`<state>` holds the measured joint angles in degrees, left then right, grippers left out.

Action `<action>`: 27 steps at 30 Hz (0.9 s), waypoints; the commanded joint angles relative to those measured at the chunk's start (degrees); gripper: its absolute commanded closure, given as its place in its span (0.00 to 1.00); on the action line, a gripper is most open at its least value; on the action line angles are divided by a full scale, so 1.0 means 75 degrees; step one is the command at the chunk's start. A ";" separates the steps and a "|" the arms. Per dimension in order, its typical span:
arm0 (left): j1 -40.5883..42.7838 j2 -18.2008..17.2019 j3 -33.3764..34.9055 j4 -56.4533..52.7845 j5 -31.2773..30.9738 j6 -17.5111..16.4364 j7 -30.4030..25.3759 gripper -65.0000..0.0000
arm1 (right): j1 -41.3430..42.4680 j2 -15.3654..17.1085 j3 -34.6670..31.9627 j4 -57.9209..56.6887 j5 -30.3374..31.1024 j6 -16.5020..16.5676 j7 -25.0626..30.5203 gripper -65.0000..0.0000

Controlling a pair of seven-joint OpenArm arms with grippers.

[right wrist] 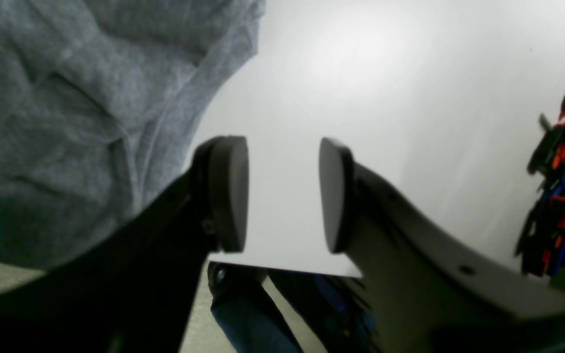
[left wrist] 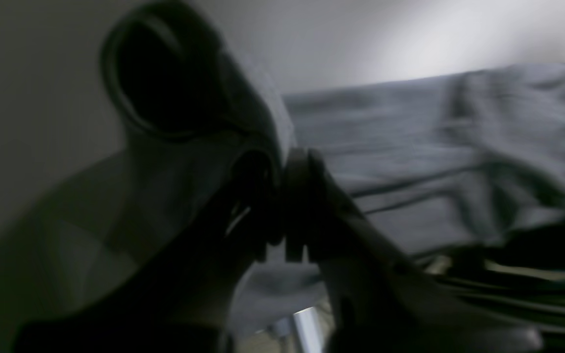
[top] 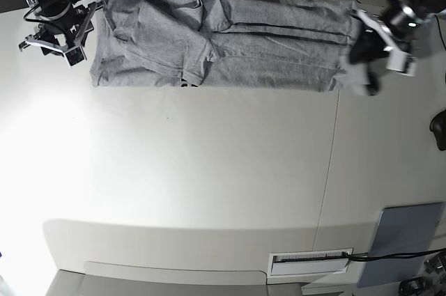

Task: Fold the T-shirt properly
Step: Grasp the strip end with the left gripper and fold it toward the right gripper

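The heather-grey T-shirt [top: 223,45] lies spread in a long band along the table's far edge, with thin dark lines across it. My left gripper [top: 366,66] is at its right end. In the blurred left wrist view this gripper [left wrist: 285,196] is shut on a fold of the grey cloth [left wrist: 258,98], lifted off the table; the rest of the shirt [left wrist: 434,147] lies beyond. My right gripper [top: 52,45] is beside the shirt's left end. In the right wrist view it [right wrist: 282,196] is open and empty over bare table, with the shirt [right wrist: 66,122] just to its left.
A flat grey-blue pad [top: 404,240] lies at the near right corner. A white label strip [top: 310,261] sits at the table's front edge. Red, blue and black cables [right wrist: 562,171] hang at the right in the right wrist view.
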<state>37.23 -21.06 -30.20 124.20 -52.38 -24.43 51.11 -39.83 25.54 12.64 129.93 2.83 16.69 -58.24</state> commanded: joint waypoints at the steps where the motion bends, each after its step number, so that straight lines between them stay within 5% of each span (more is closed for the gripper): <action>1: 0.0050 0.0009 0.0312 0.0105 -0.0154 0.0166 -0.0070 1.00 | -0.0020 0.0087 0.0064 0.0119 -0.0093 -0.0038 0.0076 0.63; 13: -0.0880 0.0376 0.3943 0.0070 0.1923 0.1903 -0.0650 1.00 | -0.0020 0.0087 0.0064 0.0119 -0.0093 -0.0041 0.0079 0.63; 17: -0.1230 0.0720 0.4561 0.0055 0.2261 0.1915 -0.0525 1.00 | -0.0020 0.0087 0.0064 0.0119 -0.0093 -0.0041 0.0076 0.63; 27: -0.1329 0.0717 0.5059 0.0055 0.2451 0.1731 -0.0761 1.00 | -0.0020 0.0087 0.0064 0.0119 -0.0093 -0.0041 0.0082 0.63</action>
<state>27.44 -15.57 7.79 123.68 -32.99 -10.98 47.00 -39.83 25.56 12.64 129.93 2.83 16.69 -58.28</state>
